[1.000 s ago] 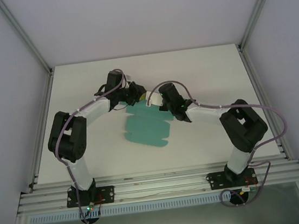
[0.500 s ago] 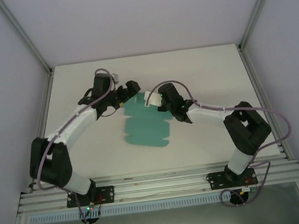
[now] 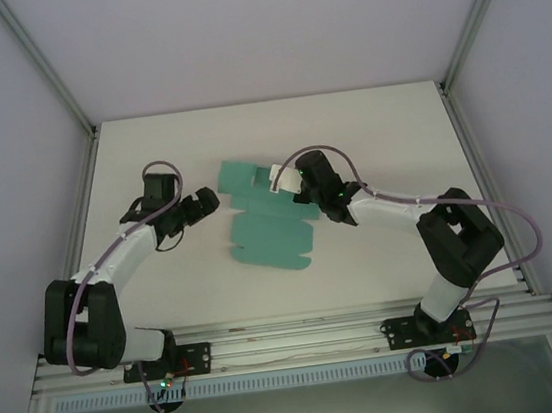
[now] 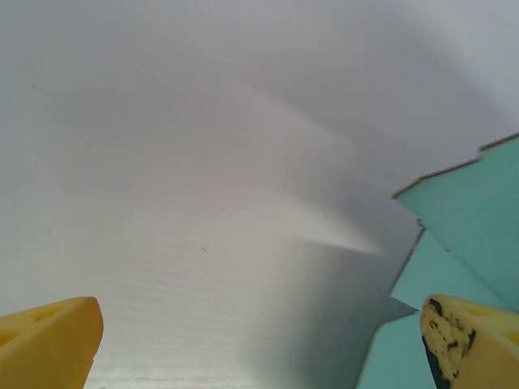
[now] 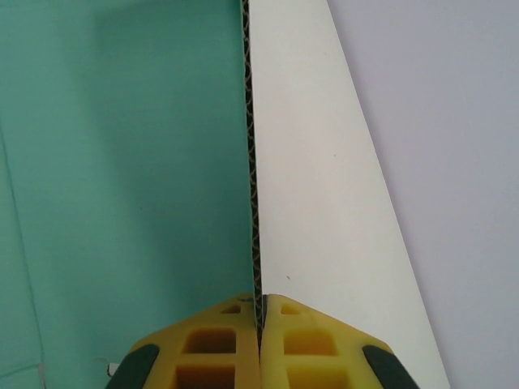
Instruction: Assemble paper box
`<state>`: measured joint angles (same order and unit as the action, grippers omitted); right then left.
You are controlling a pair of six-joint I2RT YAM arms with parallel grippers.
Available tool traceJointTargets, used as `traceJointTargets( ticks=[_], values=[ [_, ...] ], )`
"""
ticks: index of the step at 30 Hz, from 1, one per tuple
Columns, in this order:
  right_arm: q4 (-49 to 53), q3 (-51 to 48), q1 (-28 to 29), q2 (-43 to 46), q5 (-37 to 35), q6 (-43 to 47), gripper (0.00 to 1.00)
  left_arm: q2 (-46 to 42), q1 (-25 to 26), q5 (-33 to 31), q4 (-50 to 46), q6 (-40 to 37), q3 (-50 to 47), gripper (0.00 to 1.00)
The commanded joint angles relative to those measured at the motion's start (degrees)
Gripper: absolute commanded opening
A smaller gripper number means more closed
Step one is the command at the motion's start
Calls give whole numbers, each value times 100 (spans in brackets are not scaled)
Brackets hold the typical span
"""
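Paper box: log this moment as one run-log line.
paper box: unassembled sheet | left gripper: open, holding nothing | right gripper: shut on paper box edge

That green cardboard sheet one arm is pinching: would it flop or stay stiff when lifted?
Probably fairly stiff: the paper box shows a corrugated edge where the right gripper pinches it. It would likely hinge at its creases rather than stay flat. Being thin, it looks light and might slide if laid on the smooth table.

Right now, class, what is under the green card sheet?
The white table shows around the card sheet, held up above it. The right gripper pinches one raised flap, white underneath. Beneath the rest is covered.
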<state>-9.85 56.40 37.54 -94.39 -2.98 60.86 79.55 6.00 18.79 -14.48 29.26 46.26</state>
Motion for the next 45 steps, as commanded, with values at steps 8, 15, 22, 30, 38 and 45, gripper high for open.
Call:
traceJointTargets(
  ticks=[8, 15, 22, 30, 38, 45],
  values=[
    [115, 67, -53, 201, 272, -358, 0, 614, 148, 88, 1270, -641, -199, 98],
    [119, 103, -52, 224, 276, -408, 0, 887, 444, 335, 1626, -817, -249, 96],
    [154, 98, -52, 246, 362, -561, 0, 878, 472, 1013, 2190, -650, -421, 96],
    [3, 78, -53, 290, 564, -806, 0, 1019, 523, 1842, 2953, -511, -576, 90],
    [-192, 45, -77, 382, 864, -1077, 0, 1367, 578, 2389, 3655, -304, -711, 66],
    [-167, 19, -106, 434, 1010, -1192, 0, 1453, 577, 2600, 4032, -129, -716, 44]
  ],
)
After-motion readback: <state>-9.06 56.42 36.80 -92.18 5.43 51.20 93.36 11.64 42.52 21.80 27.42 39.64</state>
